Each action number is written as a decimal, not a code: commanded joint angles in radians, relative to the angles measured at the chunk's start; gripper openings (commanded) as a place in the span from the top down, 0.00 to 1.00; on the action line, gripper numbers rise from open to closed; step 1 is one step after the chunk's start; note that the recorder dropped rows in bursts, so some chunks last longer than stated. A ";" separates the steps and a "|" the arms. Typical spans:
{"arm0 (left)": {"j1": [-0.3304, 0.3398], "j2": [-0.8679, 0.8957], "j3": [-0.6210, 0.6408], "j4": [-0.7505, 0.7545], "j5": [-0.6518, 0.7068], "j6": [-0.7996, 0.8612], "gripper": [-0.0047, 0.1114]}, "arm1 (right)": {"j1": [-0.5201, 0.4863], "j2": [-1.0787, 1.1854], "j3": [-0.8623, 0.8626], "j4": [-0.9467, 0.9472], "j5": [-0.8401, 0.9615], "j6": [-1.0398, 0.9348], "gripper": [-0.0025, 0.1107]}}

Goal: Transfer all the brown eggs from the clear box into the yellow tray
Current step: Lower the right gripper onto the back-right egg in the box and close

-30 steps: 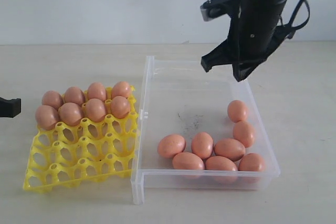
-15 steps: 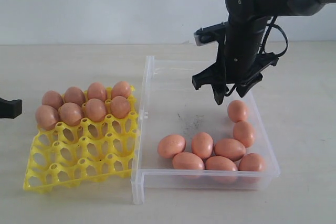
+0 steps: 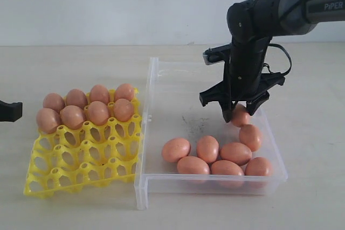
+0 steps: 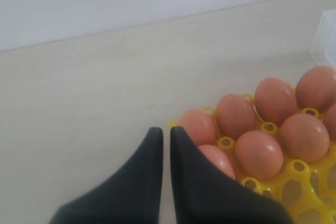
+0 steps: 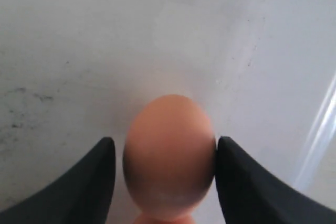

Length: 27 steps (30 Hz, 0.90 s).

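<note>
One brown egg (image 5: 169,156) lies lengthwise between the fingers (image 5: 244,182) of the right claw (image 5: 165,141), spread and unclenched.

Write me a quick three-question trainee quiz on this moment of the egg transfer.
1. True or false: the yellow tray holds eight brown eggs.
2. Pick one. The right gripper is: A) open, straddling an egg that lies in the clear box; B) carrying an egg above the tray; C) shut, resting beside the tray.
3. Fill in: the left gripper, next to the tray, is ____.

Key: 1 true; 2 A; 3 shut.
</note>
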 commanded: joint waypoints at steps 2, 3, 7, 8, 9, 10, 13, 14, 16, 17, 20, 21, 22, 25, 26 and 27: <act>0.002 -0.008 0.003 0.008 0.006 -0.001 0.93 | -0.005 0.020 -0.004 -0.001 -0.056 -0.010 0.54; 0.002 -0.008 0.003 0.008 0.006 -0.001 0.93 | -0.005 0.019 -0.004 -0.001 -0.061 -0.021 0.54; 0.002 -0.008 0.003 0.008 0.006 -0.001 0.93 | -0.005 0.019 -0.004 -0.001 -0.068 -0.044 0.54; 0.002 -0.008 0.003 0.008 0.006 -0.001 0.93 | -0.005 0.019 -0.004 -0.001 -0.070 -0.053 0.54; 0.002 -0.008 0.003 0.008 0.006 -0.001 0.93 | -0.005 0.020 -0.004 -0.001 -0.070 -0.061 0.54; 0.002 -0.008 0.003 0.008 0.006 -0.001 0.93 | -0.005 0.022 -0.004 -0.001 -0.074 -0.073 0.54; 0.002 -0.008 0.003 0.008 0.006 -0.001 0.93 | -0.005 0.022 -0.004 -0.001 -0.076 -0.088 0.54; 0.002 -0.008 0.003 0.008 0.006 -0.001 0.93 | -0.005 0.022 -0.004 -0.001 -0.074 -0.104 0.54; 0.002 -0.008 0.003 0.008 0.006 -0.001 0.93 | -0.005 0.022 -0.004 -0.001 -0.074 -0.116 0.62; 0.002 -0.008 0.003 0.008 0.006 -0.001 0.93 | -0.005 0.022 -0.004 -0.001 -0.074 -0.124 0.68; 0.002 -0.008 0.003 0.008 0.006 -0.001 0.93 | -0.005 0.022 -0.004 -0.001 -0.076 -0.172 0.88; 0.002 -0.008 0.003 0.008 0.006 -0.001 0.93 | -0.005 0.022 -0.004 -0.001 -0.076 -0.172 0.96; 0.002 -0.008 0.003 0.008 0.006 -0.001 0.93 | -0.005 0.022 -0.004 -0.001 -0.078 -0.183 0.98; 0.002 -0.008 0.003 0.008 0.006 -0.001 0.93 | -0.005 0.022 -0.004 -0.016 -0.098 -0.181 0.98; 0.002 -0.008 0.003 0.008 0.006 -0.001 0.93 | -0.005 0.019 -0.004 -0.022 -0.111 -0.172 0.98; 0.002 -0.008 0.003 0.008 0.006 -0.001 0.93 | -0.005 0.015 -0.004 -0.023 -0.127 -0.172 0.98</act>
